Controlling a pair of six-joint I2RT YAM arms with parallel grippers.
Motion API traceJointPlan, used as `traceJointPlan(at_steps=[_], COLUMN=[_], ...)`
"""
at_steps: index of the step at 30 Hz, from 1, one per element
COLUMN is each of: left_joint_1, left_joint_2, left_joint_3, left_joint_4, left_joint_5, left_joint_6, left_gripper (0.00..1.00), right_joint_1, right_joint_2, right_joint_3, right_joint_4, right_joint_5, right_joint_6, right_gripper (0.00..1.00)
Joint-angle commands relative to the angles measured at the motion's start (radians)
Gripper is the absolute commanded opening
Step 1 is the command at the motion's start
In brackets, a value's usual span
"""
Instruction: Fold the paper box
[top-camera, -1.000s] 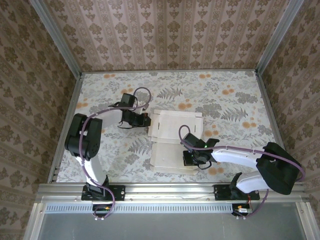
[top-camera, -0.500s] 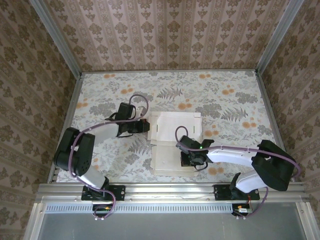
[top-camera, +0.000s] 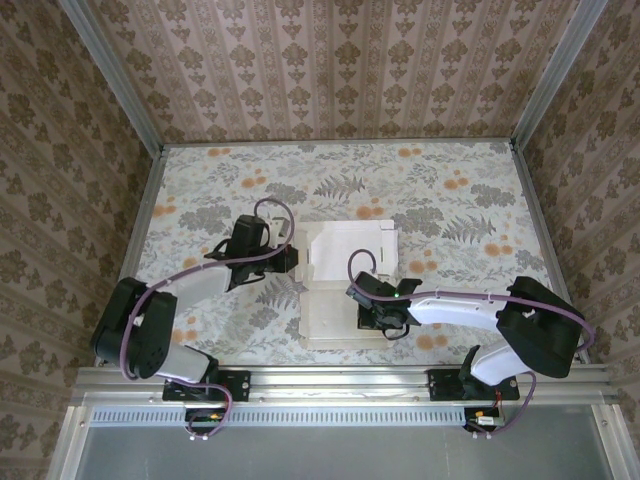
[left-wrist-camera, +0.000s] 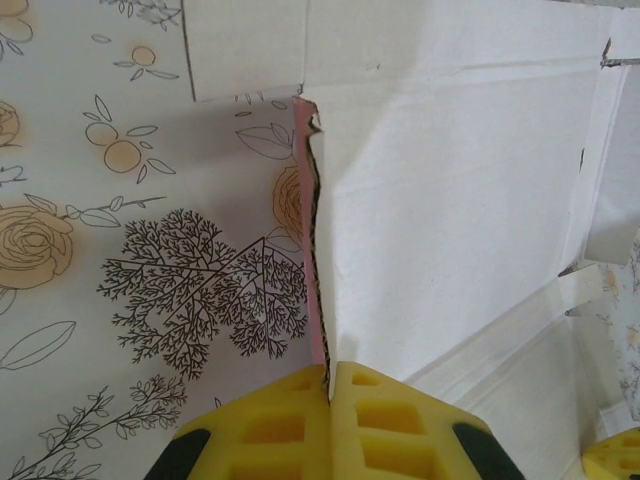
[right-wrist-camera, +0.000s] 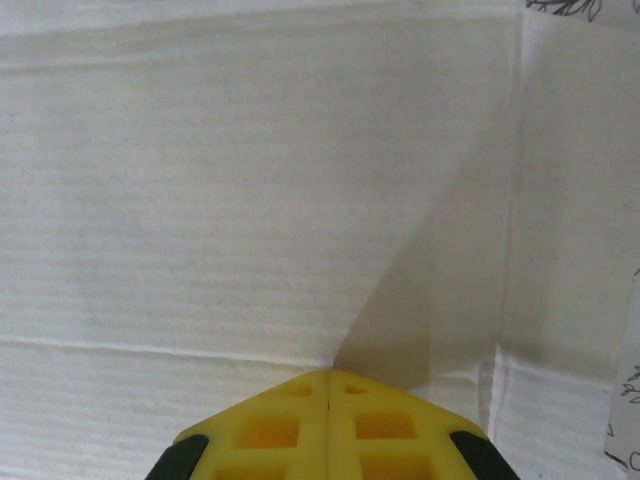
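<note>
- Where the two arms reach inward over the floral-patterned table (top-camera: 460, 200), the paper box (top-camera: 350, 248) lies unfolded near the middle of the surface, its whitish inner face turned up.
- Seen from above, the sheet has a brighter far panel and a duller near panel (top-camera: 328, 318), with a crease running across between them.
- At the sheet's left edge, beside the far panel, sits the left gripper (top-camera: 291, 258).
- From the left wrist camera, the left gripper (left-wrist-camera: 330, 368) has its yellow fingers (left-wrist-camera: 385, 420) pressed together, pinching the edge of a side flap (left-wrist-camera: 312, 240).
- That flap stands up on edge, showing a thin strip of its pink outer face, and casts a shadow on the table beside it.
- Over the right part of the near panel sits the right gripper (top-camera: 371, 318).
- From the right wrist camera, the right gripper (right-wrist-camera: 330, 375) has its yellow fingers (right-wrist-camera: 270, 430) closed against each other with nothing between them.
- Its tips sit against the box's white inner face (right-wrist-camera: 250, 200), and whether they press on it cannot be told.
</note>
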Motion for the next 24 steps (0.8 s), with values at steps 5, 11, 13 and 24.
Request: traceJointPlan(at_steps=[5,11,13,24], left_joint_1=[-0.076,-0.136,-0.162,-0.281], left_joint_2=[-0.072,-0.135,-0.153,-0.253], left_joint_3=[-0.097,-0.149,-0.172,-0.261], left_joint_4=[-0.013,-0.013,-0.008,-0.020], left_joint_5=[-0.132,-0.229,-0.265,-0.405], left_joint_6=[0.002,0.025,0.040,0.025], left_gripper=[0.00,0.00,0.00,0.00], right_joint_1=[0.006,0.018,0.021,0.031], right_joint_2=[0.018,0.022,0.026,0.029], right_joint_3=[-0.047,-0.047,-0.045,-0.042], right_joint_4=[0.059,0.065,0.068,0.078], right_joint_5=[0.107,0.116,0.116,0.119], right_joint_6=[0.064,0.074,0.073,0.075], right_gripper=[0.00,0.00,0.00,0.00])
